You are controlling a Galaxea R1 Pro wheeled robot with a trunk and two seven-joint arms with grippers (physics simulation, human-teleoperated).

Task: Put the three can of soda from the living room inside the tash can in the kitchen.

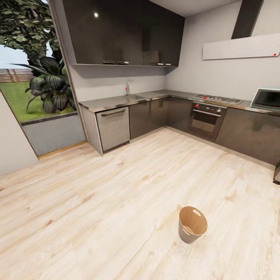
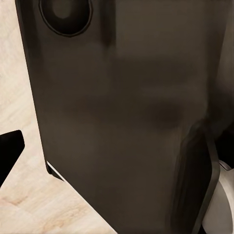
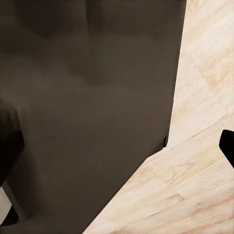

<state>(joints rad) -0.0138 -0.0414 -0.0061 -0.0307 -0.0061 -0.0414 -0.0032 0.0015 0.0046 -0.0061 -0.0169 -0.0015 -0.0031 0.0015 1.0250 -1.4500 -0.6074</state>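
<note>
A: Starting at our left: why so much open floor [image 1: 97, 202] ahead of us?

B: We judge we're in transit through the kitchen, so there's bare pale wood between us and the cabinets. Far left, one big window [image 1: 35, 77] looks out on a leafy plant and lawn.

A: And moving along the wall?

B: One steel dishwasher front [image 1: 113, 127], then one tap [image 1: 128, 87] over the sink in the grey countertop [image 1: 155, 95] that runs round the corner. Dark wall cabinets hang above, probably to keep that worktop free. Further right, one built-in oven [image 1: 205, 119] sits directly under one gas hob [image 1: 217, 99], with the white hood [image 1: 241, 47] above to catch its fumes. One microwave [image 1: 266, 99] stands at the far right.

A: Where's the tash can?

B: One tash can [image 1: 192, 224], upright on the floor, low and right of centre in the head view, well apart from the cabinets. It stands in the open, which should make it easy to reach from above. What we see of its wood-toned inside holds nothing.

A: Soda cans?

B: We count none here.

A: The grippers?

B: Both wrist views look at a dark panel of our own body above the floorboards, arms apparently tucked for travel. Whether either gripper is clenched or released, we cannot tell.
</note>
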